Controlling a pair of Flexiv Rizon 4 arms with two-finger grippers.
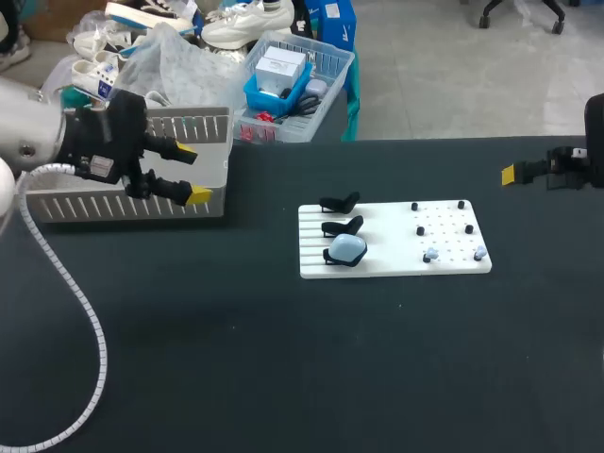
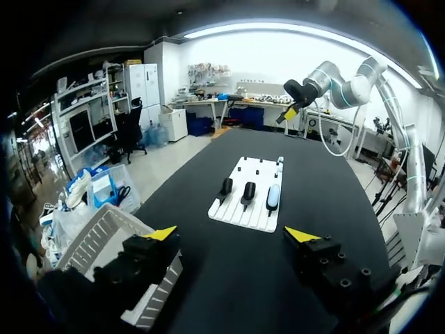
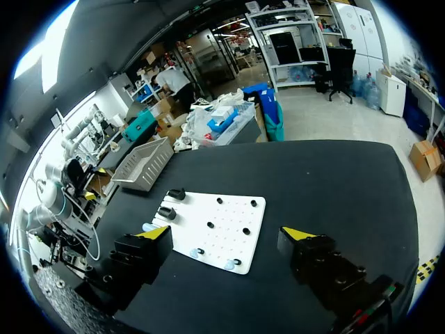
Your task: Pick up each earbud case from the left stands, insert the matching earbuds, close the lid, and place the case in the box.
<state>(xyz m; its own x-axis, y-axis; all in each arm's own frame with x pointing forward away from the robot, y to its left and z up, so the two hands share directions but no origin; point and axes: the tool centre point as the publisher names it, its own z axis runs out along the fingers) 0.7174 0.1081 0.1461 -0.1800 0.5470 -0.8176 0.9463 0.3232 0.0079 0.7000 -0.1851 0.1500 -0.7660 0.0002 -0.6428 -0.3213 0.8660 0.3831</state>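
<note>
Left gripper (image 1: 192, 173) hangs released over the box's (image 1: 123, 204) end, well left of the board (image 1: 387, 266). Right gripper (image 3: 224, 233), released, is well right of the board. The case (image 1: 347, 248) sits on the board's near-left stand; dark surface (image 1: 283, 359) lies all round the board.

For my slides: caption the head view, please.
Left gripper and right gripper flank the board; one case sits on its stands.
</note>
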